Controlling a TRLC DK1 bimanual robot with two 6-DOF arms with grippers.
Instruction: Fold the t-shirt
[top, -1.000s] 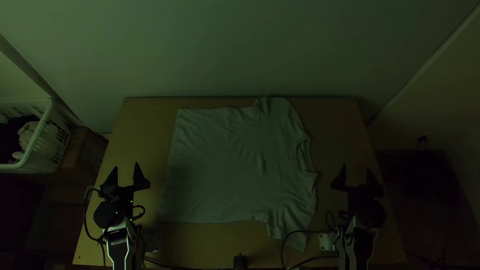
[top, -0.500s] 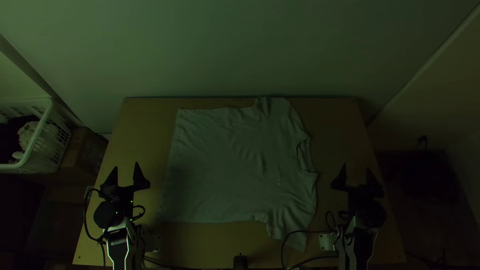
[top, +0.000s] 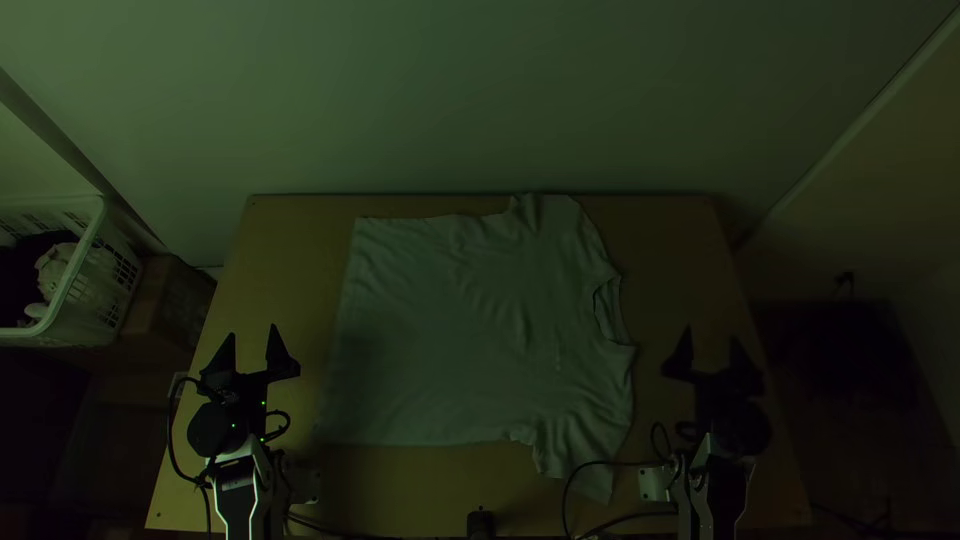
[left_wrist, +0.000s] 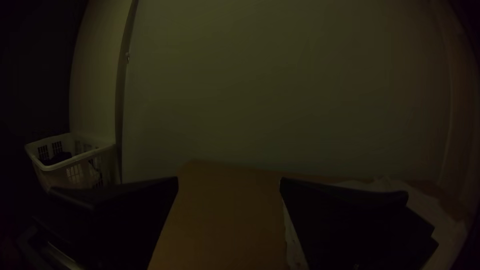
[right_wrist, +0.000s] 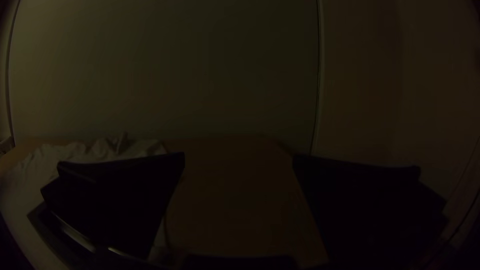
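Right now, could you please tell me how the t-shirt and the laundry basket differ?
The t-shirt lies spread on the table, while the laundry basket stands off to the table's left. The t-shirt is lightly wrinkled cloth; the laundry basket has stiff, slotted walls. Both are pale.

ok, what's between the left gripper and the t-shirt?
Bare wooden table: in the top view, a strip of it separates the left gripper from the hem side of the t-shirt.
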